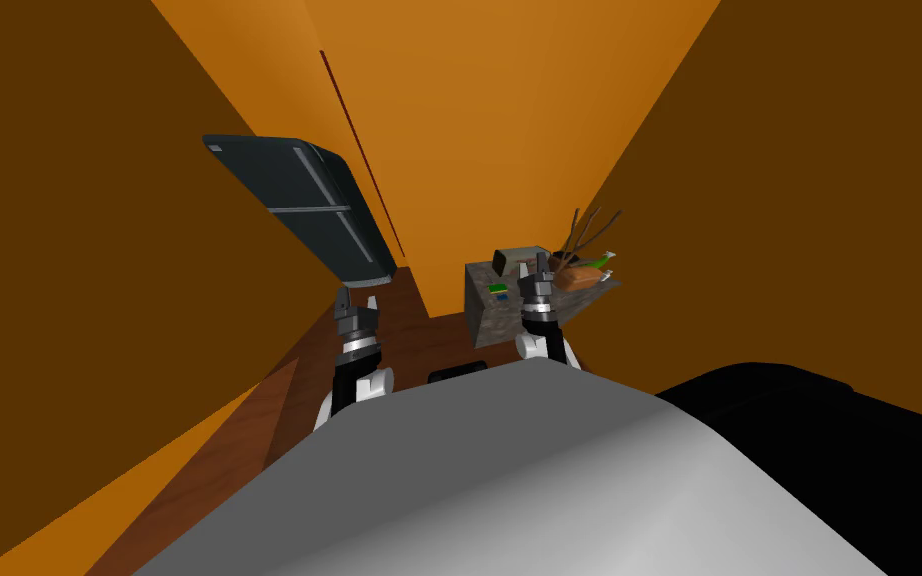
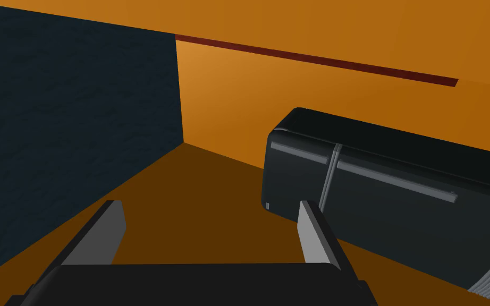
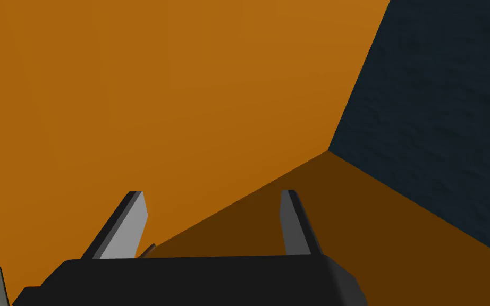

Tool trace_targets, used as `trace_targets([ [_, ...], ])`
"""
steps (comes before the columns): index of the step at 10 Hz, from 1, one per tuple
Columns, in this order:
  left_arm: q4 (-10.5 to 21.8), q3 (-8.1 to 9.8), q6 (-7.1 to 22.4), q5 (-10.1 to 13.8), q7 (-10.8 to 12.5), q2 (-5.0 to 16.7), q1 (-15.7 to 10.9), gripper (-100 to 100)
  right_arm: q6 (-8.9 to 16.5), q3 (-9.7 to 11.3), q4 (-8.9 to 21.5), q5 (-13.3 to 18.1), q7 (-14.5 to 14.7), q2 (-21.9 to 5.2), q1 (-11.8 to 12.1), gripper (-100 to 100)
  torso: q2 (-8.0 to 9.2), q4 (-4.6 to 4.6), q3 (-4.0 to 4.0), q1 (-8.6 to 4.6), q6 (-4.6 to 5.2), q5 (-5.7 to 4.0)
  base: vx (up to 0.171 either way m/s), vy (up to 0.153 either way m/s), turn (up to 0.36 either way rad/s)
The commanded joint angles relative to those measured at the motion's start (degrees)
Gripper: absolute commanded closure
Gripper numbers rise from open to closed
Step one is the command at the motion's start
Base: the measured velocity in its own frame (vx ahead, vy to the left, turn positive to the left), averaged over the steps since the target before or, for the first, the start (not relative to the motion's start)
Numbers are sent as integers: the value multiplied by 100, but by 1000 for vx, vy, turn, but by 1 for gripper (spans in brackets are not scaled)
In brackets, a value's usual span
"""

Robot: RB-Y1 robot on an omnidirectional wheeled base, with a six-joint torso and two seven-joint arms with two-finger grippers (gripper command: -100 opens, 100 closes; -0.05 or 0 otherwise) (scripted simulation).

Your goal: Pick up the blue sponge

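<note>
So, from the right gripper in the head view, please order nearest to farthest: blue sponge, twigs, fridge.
1. Blue sponge, on the counter beside the right gripper.
2. Twigs, counter's far right corner.
3. Dark fridge, far to the left.

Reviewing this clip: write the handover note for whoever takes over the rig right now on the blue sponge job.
The left claw is open and empty, facing the dark fridge.
The right claw is open and empty, near the grey block but aimed at an orange wall.
The blue sponge lies on the grey block's top near its left front edge, beside a small green item.
Done: nothing grasped.
Left: point the right claw at the blue sponge, close, lift.
</note>
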Motion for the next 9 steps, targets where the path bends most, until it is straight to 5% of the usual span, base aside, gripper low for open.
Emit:
trace_targets([
  [1,0,0,0,0,0,0,0,0,20,18,47,33,33,-209,54,-100,0,0,0,0,0,0,-14,7,21],
  [9,0,0,0,0,0,0,-1,0,145,158,706,393,401,-1446,537,-100,25,5,14,8,0,2,-56,27,39],
])
